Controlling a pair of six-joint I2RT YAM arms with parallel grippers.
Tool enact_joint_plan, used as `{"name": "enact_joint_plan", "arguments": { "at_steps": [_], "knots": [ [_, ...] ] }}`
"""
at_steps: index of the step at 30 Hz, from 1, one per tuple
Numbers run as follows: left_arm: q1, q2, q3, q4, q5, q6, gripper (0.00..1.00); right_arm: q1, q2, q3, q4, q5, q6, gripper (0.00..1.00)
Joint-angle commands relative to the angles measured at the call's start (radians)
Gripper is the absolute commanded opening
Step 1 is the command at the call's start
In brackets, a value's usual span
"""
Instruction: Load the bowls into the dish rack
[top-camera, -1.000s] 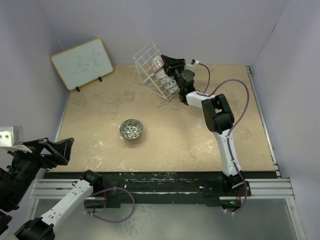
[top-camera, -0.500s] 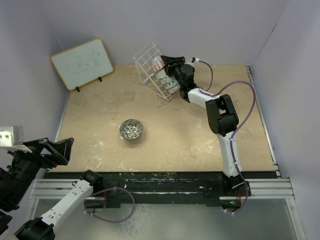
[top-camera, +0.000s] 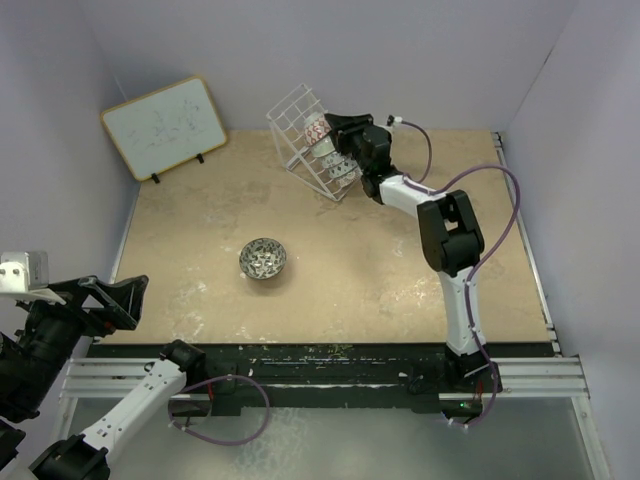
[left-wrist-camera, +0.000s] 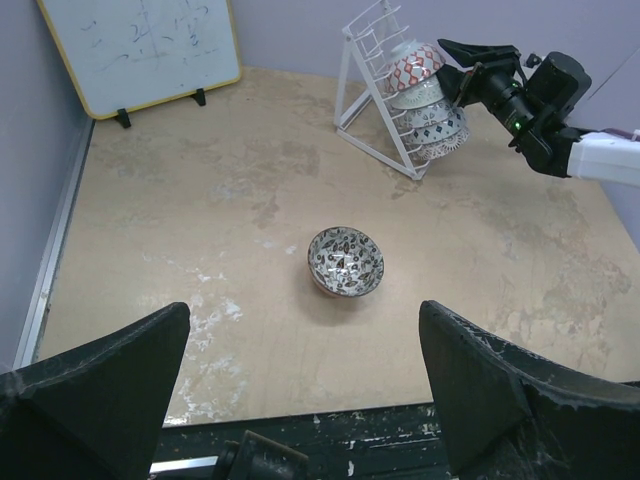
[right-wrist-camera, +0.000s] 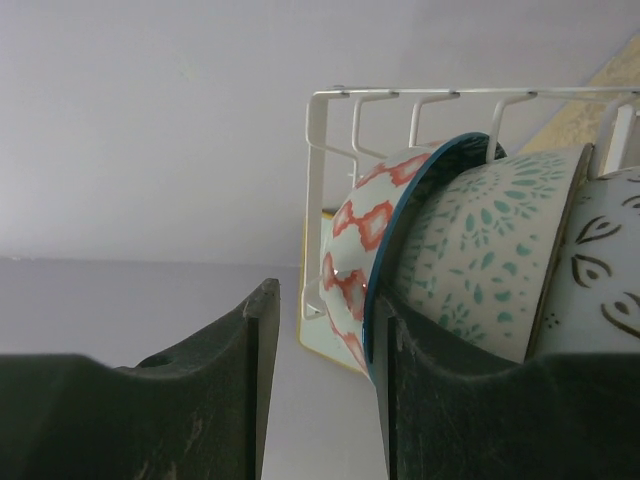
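The white wire dish rack (top-camera: 293, 116) stands tilted at the back of the table. It holds several stacked bowls, with the red-pink bowl (top-camera: 316, 127) on top. My right gripper (top-camera: 335, 124) is open at that bowl's rim. In the right wrist view its jaws (right-wrist-camera: 325, 300) straddle the red-pink bowl (right-wrist-camera: 355, 250). One finger is clear of the bowl and the other lies against the dark rim. The pale green-white bowl (right-wrist-camera: 480, 250) sits behind it. The grey-silver bowl (top-camera: 263, 259) sits upright on the table, alone. My left gripper (left-wrist-camera: 305, 315) is open and empty over the near edge.
A wood-framed whiteboard (top-camera: 164, 126) leans at the back left. Purple walls close the table on three sides. The right arm's cable (top-camera: 500, 200) loops over the right half of the table. The black front rail (top-camera: 320, 360) runs along the near edge.
The right arm's wrist and elbow have shifted a little to the right while its gripper stays at the rack's top bowl. The left arm and the grey-silver bowl have not moved.
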Motion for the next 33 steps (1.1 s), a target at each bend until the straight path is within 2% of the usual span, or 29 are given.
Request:
{"name": "enact_joint_plan", "arguments": {
  "at_steps": [1, 21, 26, 30, 33],
  "knots": [
    [0.002, -0.007, -0.006, 0.019, -0.012, -0.009, 0.99, -0.007, -0.063, -0.027, -0.033, 0.033, -0.03, 0.44],
    [0.002, -0.001, -0.005, 0.019, -0.011, -0.01, 0.99, -0.016, -0.267, -0.249, 0.011, 0.027, -0.119, 0.44],
    [0.002, 0.006, -0.006, 0.02, -0.014, -0.008, 0.99, 0.002, -0.406, -0.345, -0.026, 0.024, -0.235, 0.47],
    [0.001, 0.006, -0.018, 0.03, -0.017, -0.006, 0.99, 0.043, -0.52, -0.391, -0.117, 0.033, -0.384, 0.49],
    [0.001, 0.009, -0.017, 0.038, -0.019, -0.006, 0.99, 0.125, -0.581, -0.363, -0.257, 0.06, -0.555, 0.51]
  ]
}}
